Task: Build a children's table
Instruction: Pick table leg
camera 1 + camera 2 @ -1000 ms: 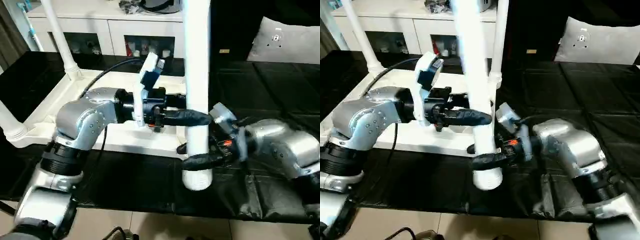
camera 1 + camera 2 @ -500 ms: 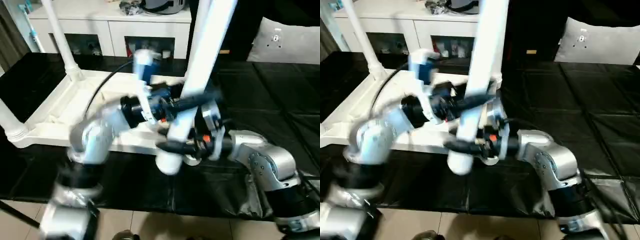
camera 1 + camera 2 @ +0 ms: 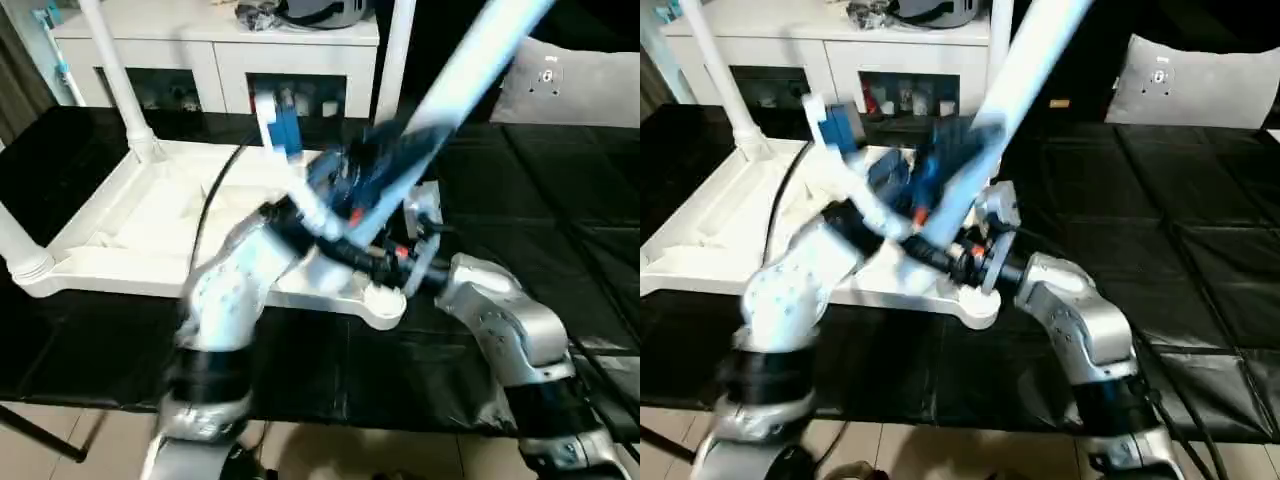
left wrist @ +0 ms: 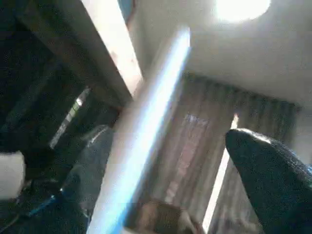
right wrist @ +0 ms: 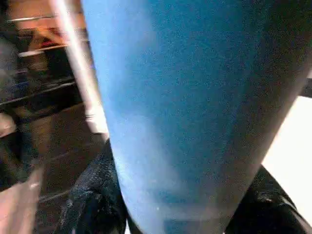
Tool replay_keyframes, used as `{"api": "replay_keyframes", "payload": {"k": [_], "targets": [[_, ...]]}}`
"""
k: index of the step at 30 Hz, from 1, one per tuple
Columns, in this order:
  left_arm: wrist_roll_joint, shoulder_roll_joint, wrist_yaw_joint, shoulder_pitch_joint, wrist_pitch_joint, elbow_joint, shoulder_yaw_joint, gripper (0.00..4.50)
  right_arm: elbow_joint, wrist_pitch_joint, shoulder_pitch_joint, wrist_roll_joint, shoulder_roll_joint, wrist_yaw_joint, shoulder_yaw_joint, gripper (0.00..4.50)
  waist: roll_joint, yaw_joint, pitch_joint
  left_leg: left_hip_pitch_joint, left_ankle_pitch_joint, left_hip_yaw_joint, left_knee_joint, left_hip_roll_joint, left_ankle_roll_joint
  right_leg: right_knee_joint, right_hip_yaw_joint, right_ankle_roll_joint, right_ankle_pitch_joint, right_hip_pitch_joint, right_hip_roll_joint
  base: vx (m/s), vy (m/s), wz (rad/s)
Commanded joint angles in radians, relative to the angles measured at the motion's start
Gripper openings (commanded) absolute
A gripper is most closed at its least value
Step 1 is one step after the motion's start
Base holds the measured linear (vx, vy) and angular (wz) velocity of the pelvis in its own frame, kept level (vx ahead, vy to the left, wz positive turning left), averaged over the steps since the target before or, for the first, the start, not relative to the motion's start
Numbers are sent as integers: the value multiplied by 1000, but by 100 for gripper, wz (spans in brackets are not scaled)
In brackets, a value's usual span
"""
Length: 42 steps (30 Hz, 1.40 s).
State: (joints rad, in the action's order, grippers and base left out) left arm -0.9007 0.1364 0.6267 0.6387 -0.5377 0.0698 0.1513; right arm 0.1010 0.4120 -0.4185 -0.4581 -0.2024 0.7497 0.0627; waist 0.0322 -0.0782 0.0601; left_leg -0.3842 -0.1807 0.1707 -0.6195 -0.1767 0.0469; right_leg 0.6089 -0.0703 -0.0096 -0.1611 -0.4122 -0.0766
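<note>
- Left eye view: the white children's table top [image 3: 130, 225] lies upside down on the black desk [image 3: 560, 210], ribbed underside up.
- Three legs already stand upright in its corner sockets: one at the far left corner [image 3: 118, 75], one at the near left corner [image 3: 20, 250], and one at the far right corner [image 3: 397, 55].
- The fourth leg [image 3: 455, 85] is tilted, its thin end leaning up toward the right, and its thick end is down by the near right corner socket [image 3: 385, 305]. It is blurred, so I cannot tell if it sits in the socket.
- The right hand [image 3: 375, 262] is clenched on the thick lower part of this tilted leg; in the right wrist view the leg [image 5: 190, 112] sits between its two black fingers [image 5: 90, 204].
- The left hand [image 3: 370, 165] is beside the same leg, higher up. In the left wrist view its fingers [image 4: 273, 180] stand wide apart and the leg [image 4: 141, 141] passes between them, with a clear gap on one side, so the hand is released.
- Behind the desk stands a white cabinet [image 3: 215, 45] with small things on its top.
</note>
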Motion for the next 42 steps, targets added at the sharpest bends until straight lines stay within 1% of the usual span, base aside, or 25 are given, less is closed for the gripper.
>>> {"api": "replay_keyframes", "payload": {"k": [1,3,5,6,7,8,9,12,14,15,16,18,19,21,23,26,28,29,31,33,34,36,40,41,42], "targets": [[-4,2,-46,21,27,-14,50,424,-15,-23,-15,11,1,-18,-28,191,-12,3,-71,9,-250,-15,76,-33,-15,-102,32,-88,-449,54,-53,0,0,0],[37,-26,-85,31,60,-38,75,424,-21,-23,-13,15,4,-48,-37,191,-10,6,-73,11,-240,-16,77,-33,-20,-99,33,-91,-415,53,-50,0,0,0],[201,-119,-122,31,92,-102,45,424,-21,-19,-11,43,-6,-92,-42,191,-7,9,-74,12,-235,-17,78,-33,-18,-96,35,-81,-405,51,-48,0,0,0],[218,-128,-121,30,97,-108,40,424,-21,-17,-11,44,-7,-96,-43,191,-6,11,-73,13,-239,-19,81,-34,-16,-94,34,-75,-405,51,-47,0,0,0],[362,-227,-82,10,141,-149,-58,424,-19,7,-5,65,-16,-143,-50,191,-6,13,-73,11,-233,-24,84,-34,-14,-100,35,-56,-408,51,-50,0,0,0],[362,-227,-82,10,141,-149,-58,424,-19,7,-5,65,-16,-143,-50,191,0,15,-75,15,-235,-22,83,-35,-7,-94,37,-53,-404,50,-49,0,0,0],[410,-261,-67,4,158,-164,-93,424,-17,16,-4,78,-21,-163,-52,191,0,17,-76,15,-232,-23,84,-36,-2,-90,38,-57,-395,50,-51,0,0,0],[506,-366,6,-16,178,-241,-193,424,-36,58,19,88,-26,-212,-65,191,4,17,-78,16,-220,-19,83,-37,10,-79,42,-120,-303,51,-53,0,0,0],[566,-410,58,-18,229,-315,-248,424,-48,68,31,101,-38,-225,-67,191,5,16,-77,15,-222,-18,84,-34,6,-82,44,-127,-288,52,-53,0,0,0],[586,-422,94,-13,260,-354,-268,424,-51,60,36,108,-40,-231,-68,191,9,16,-78,16,-224,-18,83,-34,10,-80,43,-130,-283,53,-54,0,0,0],[617,-437,156,0,311,-414,-297,424,-57,57,43,126,-43,-256,-68,191,8,17,-78,16,-226,-17,84,-33,17,-82,44,-139,-281,55,-57,0,0,0],[633,-443,176,4,336,-434,-310,424,-60,56,46,134,-45,-269,-67,191,8,18,-77,16,-236,-16,84,-34,22,-81,45,-144,-287,55,-58,0,0,0],[660,-459,255,12,380,-478,-350,424,-71,54,53,161,-42,-325,-80,191,10,18,-76,17,-245,-18,86,-36,25,-83,45,-152,-295,54,-61,0,0,0],[666,-463,300,16,401,-499,-364,424,-77,43,54,164,-47,-321,-82,191,8,19,-76,18,-254,-17,87,-35,30,-81,45,-151,-304,54,-60,0,0,0],[658,-464,355,20,407,-520,-376,424,-101,92,58,161,-71,-312,-75,191,10,20,-75,19,-264,-17,88,-37,27,-81,47,-163,-298,55,-60,0,0,0],[676,-477,416,26,445,-553,-413,424,-114,59,70,149,-64,-314,-98,191,9,20,-74,20,-273,-16,87,-38,20,-83,48,-171,-302,54,-63,0,0,0],[703,-487,488,38,475,-610,-448,424,-159,211,86,119,-60,-394,-139,191,7,20,-73,19,-260,-16,89,-36,18,-81,48,-169,-308,57,-60,0,0,0],[707,-486,499,41,477,-623,-450,424,-166,228,89,111,-56,-406,-147,191,8,21,-74,20,-256,-16,89,-36,19,-81,49,-170,-305,56,-60,0,0,0],[723,-486,538,44,502,-655,-461,424,-182,227,105,114,-63,-404,-149,191,4,21,-74,20,-264,-15,87,-36,20,-85,49,-169,-321,55,-63,0,0,0],[735,-488,546,47,508,-668,-472,424,-184,219,105,113,-59,-412,-158,191,6,19,-75,20,-260,-15,87,-38,23,-84,49,-165,-333,54,-67,0,0,0],[745,-489,549,47,516,-676,-480,424,-186,207,105,125,-56,-431,-166,191,-1,21,-75,18,-257,-14,87,-37,22,-83,49,-164,-334,55,-67,0,0,0],[754,-490,552,50,521,-690,-482,424,-186,220,106,115,-55,-423,-169,191,1,23,-73,20,-262,-15,87,-39,21,-85,49,-162,-349,52,-67,0,0,0],[767,-502,592,64,534,-726,-498,424,-197,226,117,140,-69,-425,-149,191,-1,22,-72,19,-259,-14,87,-38,18,-87,49,-156,-371,51,-68,0,0,0],[771,-501,605,68,538,-737,-496,424,-206,236,120,128,-67,-421,-148,191,-6,21,-71,19,-251,-13,87,-37,15,-87,50,-153,-374,51,-68,0,0,0],[776,-499,612,71,542,-749,-495,424,-212,238,124,119,-62,-418,-149,191,-4,20,-73,19,-244,-13,86,-38,14,-86,50,-154,-368,53,-69,0,0,0]]}}
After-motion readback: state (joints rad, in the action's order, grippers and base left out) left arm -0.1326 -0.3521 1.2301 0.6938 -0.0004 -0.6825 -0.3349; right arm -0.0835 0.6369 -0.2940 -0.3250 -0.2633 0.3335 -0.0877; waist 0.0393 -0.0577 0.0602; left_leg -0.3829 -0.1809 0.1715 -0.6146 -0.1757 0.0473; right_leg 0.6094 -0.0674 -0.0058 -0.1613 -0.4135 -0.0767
